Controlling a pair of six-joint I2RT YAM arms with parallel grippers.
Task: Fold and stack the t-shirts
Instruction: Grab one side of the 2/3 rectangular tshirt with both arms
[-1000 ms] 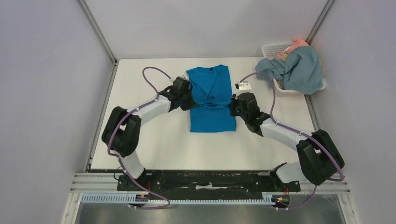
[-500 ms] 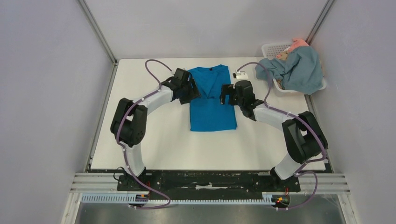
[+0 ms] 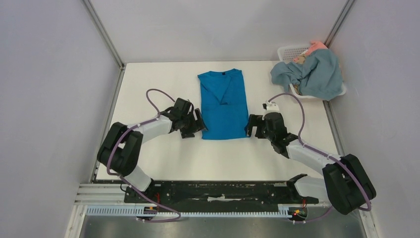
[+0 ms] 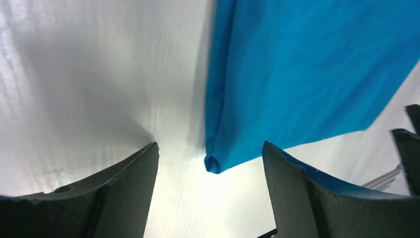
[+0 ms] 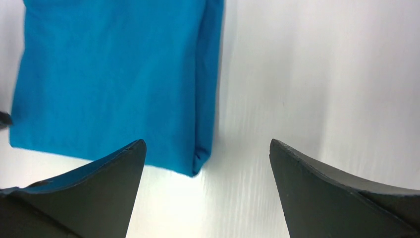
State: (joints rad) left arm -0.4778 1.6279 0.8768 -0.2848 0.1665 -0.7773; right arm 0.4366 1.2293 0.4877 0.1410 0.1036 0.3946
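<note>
Both hands are spread wide and grasp nothing. Left hand (image 3: 197,125) sits low at the near left corner of the bright blue t-shirt (image 3: 223,104). In its wrist view the rolled corner of the cloth (image 4: 213,162) lies between the two dark fingers (image 4: 131,186), which stand apart on either side and are not closed on it. Right hand (image 3: 252,127) mirrors it at the near right corner. In its own view the folded edge of the shirt (image 5: 203,99) runs down between its fingers (image 5: 99,183), with bare white counter (image 5: 307,74) under the other half of the gap. Whether either hand touches the cloth cannot be told.

Three pieces of cloth show. The one bright blue shirt lies flat in the middle of the counter (image 3: 163,158), sides folded in to a narrow rectangle, collar at the far end. One grey-blue t-shirt (image 3: 317,74) hangs crumpled over the single white basket (image 3: 289,51) at the far right corner, with a bit of salmon-pink cloth (image 3: 317,47) behind it.
</note>
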